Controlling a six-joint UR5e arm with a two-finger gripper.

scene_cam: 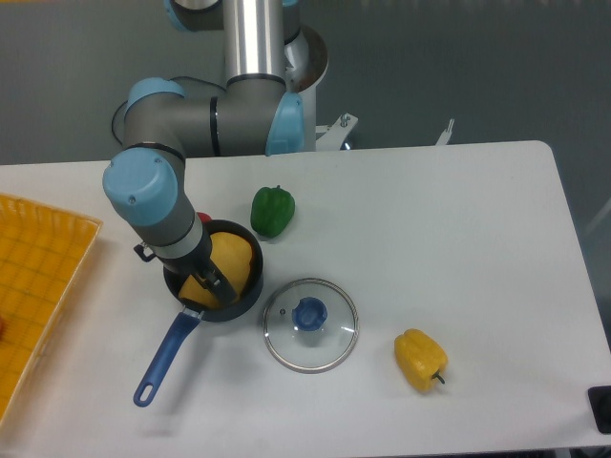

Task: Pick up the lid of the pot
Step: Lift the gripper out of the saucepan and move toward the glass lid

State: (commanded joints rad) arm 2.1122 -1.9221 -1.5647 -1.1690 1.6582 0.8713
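Note:
The gripper [203,272] is over the black pot [250,294], well to the left of the lid. Its dark parts overlap the view of the pot's inside, and its fingertips are too hard to make out to tell whether they are apart. The pot lid [334,345] lies flat on the table to the right of the pot, a clear glass disc with a metal rim and a round blue knob [309,314] in its middle. Nothing covers the lid.
Something yellow-orange [232,256] is inside the pot, whose blue handle [167,358] points toward the lower left. A green pepper [273,211] sits behind, with a red object [203,218] partly hidden. A yellow pepper [419,359] lies right; an orange tray [48,221] stands left.

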